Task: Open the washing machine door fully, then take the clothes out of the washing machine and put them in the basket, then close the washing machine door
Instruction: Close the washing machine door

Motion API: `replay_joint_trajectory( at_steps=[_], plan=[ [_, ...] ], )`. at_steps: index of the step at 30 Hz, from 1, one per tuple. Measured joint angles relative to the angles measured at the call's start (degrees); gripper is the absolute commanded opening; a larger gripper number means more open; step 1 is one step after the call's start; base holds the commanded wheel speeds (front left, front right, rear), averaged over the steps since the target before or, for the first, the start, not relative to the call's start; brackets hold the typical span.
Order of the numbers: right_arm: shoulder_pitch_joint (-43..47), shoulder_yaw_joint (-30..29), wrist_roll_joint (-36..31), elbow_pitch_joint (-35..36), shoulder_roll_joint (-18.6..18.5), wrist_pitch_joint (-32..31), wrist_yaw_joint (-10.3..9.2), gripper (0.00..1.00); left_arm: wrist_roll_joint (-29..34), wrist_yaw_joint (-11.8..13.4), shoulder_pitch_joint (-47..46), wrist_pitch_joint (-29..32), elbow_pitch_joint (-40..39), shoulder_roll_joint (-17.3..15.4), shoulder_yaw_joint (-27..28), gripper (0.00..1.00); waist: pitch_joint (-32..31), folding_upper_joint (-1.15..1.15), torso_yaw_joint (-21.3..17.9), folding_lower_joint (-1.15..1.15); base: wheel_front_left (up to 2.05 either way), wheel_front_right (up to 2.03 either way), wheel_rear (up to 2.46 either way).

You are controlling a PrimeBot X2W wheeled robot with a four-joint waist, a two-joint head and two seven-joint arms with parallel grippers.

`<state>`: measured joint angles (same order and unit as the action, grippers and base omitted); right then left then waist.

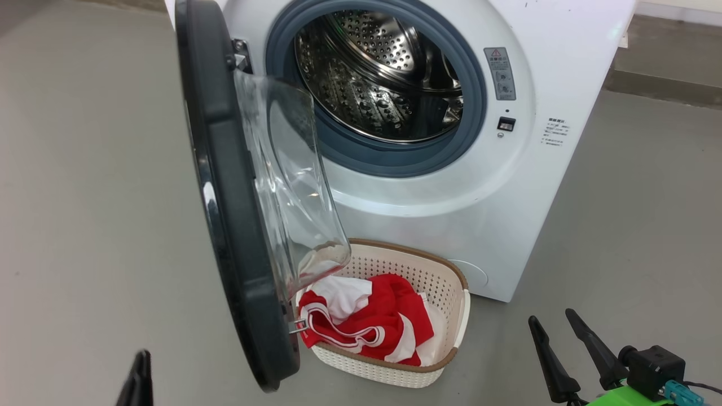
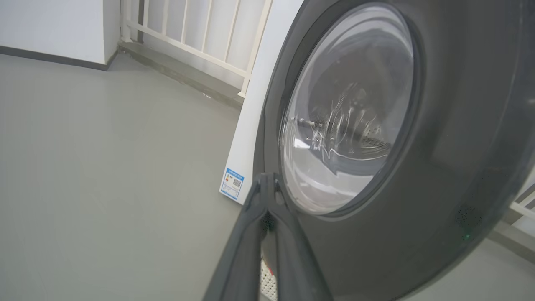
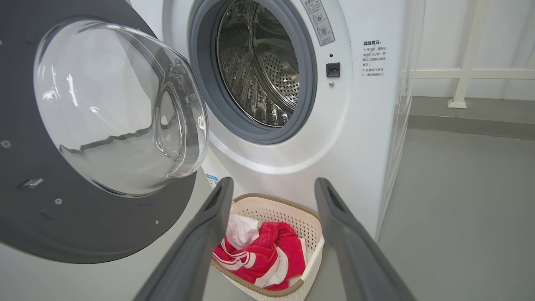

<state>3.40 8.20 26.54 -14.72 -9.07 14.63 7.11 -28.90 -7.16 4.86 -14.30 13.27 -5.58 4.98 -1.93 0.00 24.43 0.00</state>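
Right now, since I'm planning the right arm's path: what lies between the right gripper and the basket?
Bare grey floor, in the head view: nothing stands between the right gripper and the basket.

I see the black door (image 1: 237, 225) standing open on the white washer (image 1: 507, 186) — red and white clothes (image 1: 389, 316) lie in the cream basket (image 1: 417, 270) just in front.

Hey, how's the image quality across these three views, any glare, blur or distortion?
Head view: soft even light, sharp, pale reflections on the washing machine door glass. Left wrist view: streaky glare across that glass. Right wrist view: wide-angle bowing of the washing machine edge, clothes crisp.
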Motion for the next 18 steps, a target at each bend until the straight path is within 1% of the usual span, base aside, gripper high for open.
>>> replay_joint_trajectory(
  at_steps=[2, 3, 6, 10, 12, 14, 16, 18],
  plan=[
    [0.0, 0.07, 0.0, 0.0, 0.04, 0.0, 0.0, 1.0, -7.08, 0.0, -1.31, 0.0, -1.18, -0.99, -0.13, 0.0, 0.07, 0.0, -0.32, 0.0, 0.0, 0.0, 0.0],
    [0.0, 0.07, 0.0, 0.0, 0.04, 0.0, 0.0, 1.0, -7.08, 0.0, -1.31, 0.0, -1.18, -0.99, -0.13, 0.0, 0.07, 0.0, -0.32, 0.0, 0.0, 0.0, 0.0],
    [-0.01, 0.22, 0.0, -0.01, 0.1, 0.0, 0.0, 1.0, -21.24, 0.0, -3.07, -0.02, -2.85, -2.57, -0.15, 0.0, 0.16, 0.0, -0.94, 0.0, 0.0, 0.0, 0.0],
    [-0.01, 0.27, 0.01, -0.02, 0.12, 0.0, 0.0, 1.0, -39.27, 0.0, -4.1, 0.66, -4.63, -8.22, -3.67, 0.0, 0.41, 0.0, -1.78, 0.0, 0.0, 0.0, 0.0],
    [-0.01, 0.26, 0.01, -0.03, 0.12, 0.0, 0.0, 1.0, -47.42, 0.0, -4.36, 3.23, -6.03, -10.28, -4.16, 0.0, 0.66, 0.0, -2.16, 0.0, 0.0, 0.0, 0.0],
    [-0.01, 0.22, 0.01, -0.03, 0.16, 0.0, 0.0, 1.0, -55.79, 0.0, -5.16, 7.14, -7.65, -11.31, -3.86, 0.0, 0.88, 0.0, -2.58, 0.0, 0.0, 0.0, 0.0],
    [-0.02, 0.22, 0.0, -0.02, 0.16, 0.0, 0.0, 1.0, -60.16, 0.0, -5.24, 11.55, -9.09, -12.88, -4.01, 0.0, 1.09, 0.0, -2.98, 0.0, 0.0, 0.0, 0.0],
    [-0.03, 0.23, 0.01, 0.01, 0.24, 0.0, 0.0, 1.0, -64.77, 0.0, -5.15, 16.77, -10.22, -13.77, -4.01, 0.0, 1.37, 0.0, -3.37, 0.0, 0.0, 0.0, 0.0]
  ],
)
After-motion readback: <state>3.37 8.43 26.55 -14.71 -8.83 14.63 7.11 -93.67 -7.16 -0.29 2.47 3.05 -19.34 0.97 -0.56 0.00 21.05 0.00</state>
